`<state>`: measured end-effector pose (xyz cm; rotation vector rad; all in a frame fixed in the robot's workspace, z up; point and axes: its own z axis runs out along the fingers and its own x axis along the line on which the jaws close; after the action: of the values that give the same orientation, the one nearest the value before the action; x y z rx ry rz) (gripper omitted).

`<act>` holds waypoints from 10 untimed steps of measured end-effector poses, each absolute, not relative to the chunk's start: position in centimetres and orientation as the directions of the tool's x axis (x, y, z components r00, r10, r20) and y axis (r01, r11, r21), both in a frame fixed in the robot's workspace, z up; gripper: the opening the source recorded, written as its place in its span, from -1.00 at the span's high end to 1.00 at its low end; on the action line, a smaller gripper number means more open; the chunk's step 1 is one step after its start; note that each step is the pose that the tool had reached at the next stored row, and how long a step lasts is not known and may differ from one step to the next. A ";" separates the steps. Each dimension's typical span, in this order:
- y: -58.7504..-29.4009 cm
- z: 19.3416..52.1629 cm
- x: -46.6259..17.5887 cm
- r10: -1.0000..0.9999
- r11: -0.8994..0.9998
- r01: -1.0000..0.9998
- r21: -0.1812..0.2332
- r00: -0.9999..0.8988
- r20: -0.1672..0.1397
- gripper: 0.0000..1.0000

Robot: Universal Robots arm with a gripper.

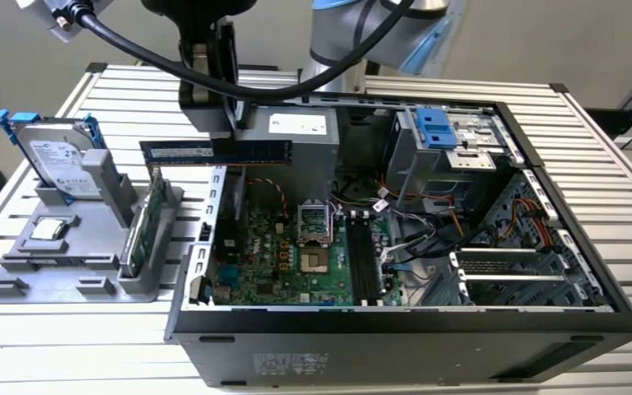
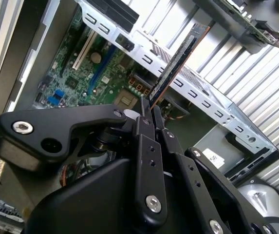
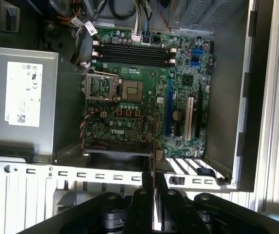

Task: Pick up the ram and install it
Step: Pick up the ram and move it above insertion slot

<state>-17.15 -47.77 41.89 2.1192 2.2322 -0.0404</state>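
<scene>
Gripper clenching ram along one long edge, grip area looking narrow. Ram hanging level in air above side wall of computer case, at exterior view's left, well apart from memory slots. Risks:
- stick pivoting or slipping between fingers
- lower edge catching case wall
- tilted stick binding in slot
</scene>
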 end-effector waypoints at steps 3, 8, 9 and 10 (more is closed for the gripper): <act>-47.8 41.9 -17.0 0.997 0.053 0.998 0.025 -0.051 -0.064 1.00; -47.8 41.9 -16.8 0.997 0.053 0.998 0.025 -0.051 -0.064 1.00; -47.8 41.9 -16.8 0.997 0.053 0.998 0.025 -0.051 -0.064 1.00; -47.8 41.9 -16.7 0.997 0.053 0.998 0.025 -0.051 -0.064 1.00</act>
<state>-16.71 -47.77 41.89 2.1190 2.2323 -0.0405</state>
